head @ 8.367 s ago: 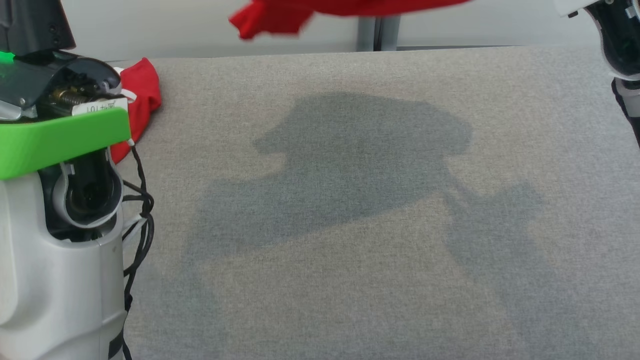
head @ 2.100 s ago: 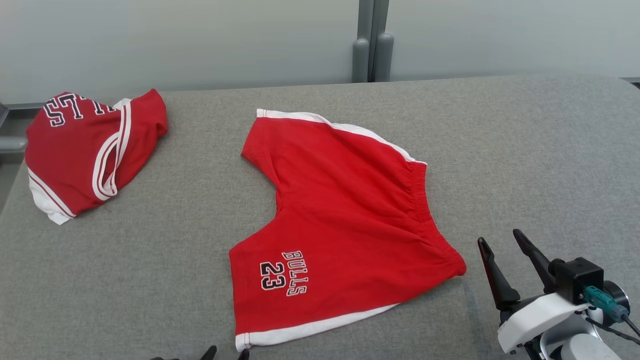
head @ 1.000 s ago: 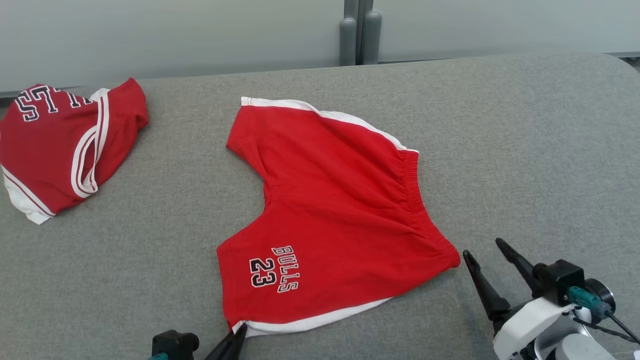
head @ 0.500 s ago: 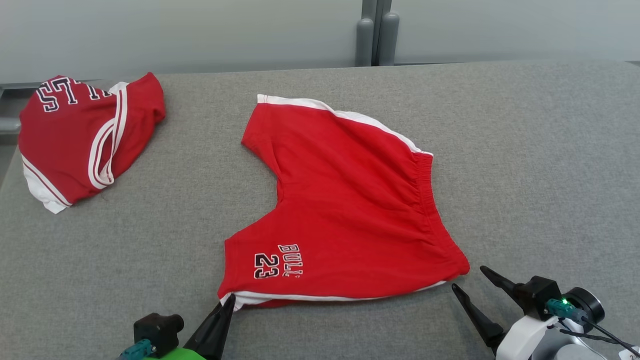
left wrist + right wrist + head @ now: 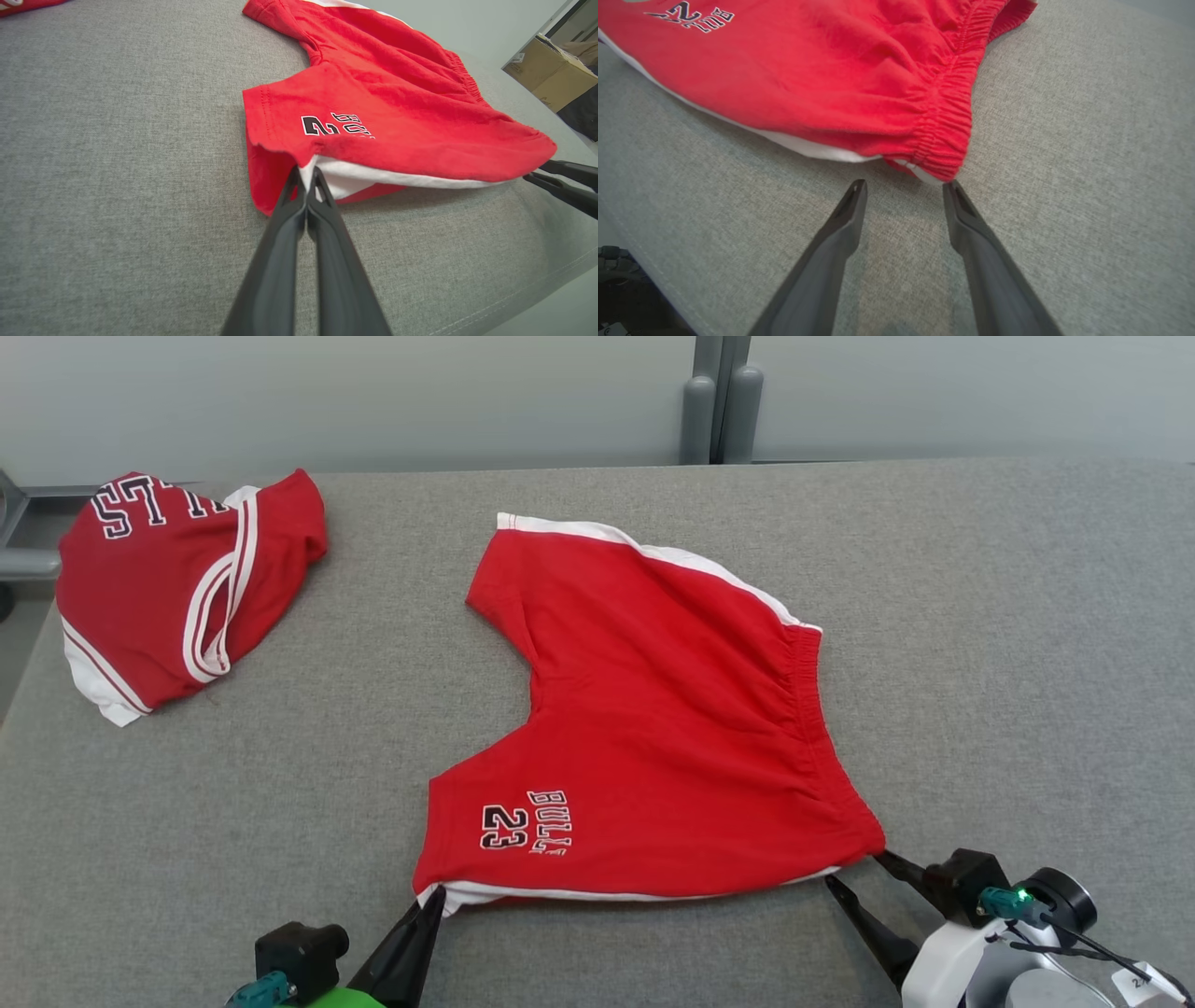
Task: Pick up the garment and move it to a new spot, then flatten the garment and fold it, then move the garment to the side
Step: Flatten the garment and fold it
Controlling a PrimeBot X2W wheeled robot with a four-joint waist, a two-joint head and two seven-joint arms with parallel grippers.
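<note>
Squarely at centre frame, one pair of red cotton shorts (image 5: 672, 728) with white side stripes and a "23" print lies spread on the grey fabric-covered desk (image 5: 1008, 616). A second garment, a crumpled red-and-white lettered jersey (image 5: 177, 588), lies well apart at upper left. Two grippers meet the shorts' lower edge. The left gripper (image 5: 306, 170), fingers pressed together, pinches the white hem corner at lower left. The right gripper (image 5: 904, 184) stands spread at the waistband corner, lower right, gripping nothing. Pale grey wall panels (image 5: 373, 392) and two grey posts (image 5: 714, 411) back the desk. One brown cardboard box (image 5: 546, 70) sits at the left wrist view's upper right.
</note>
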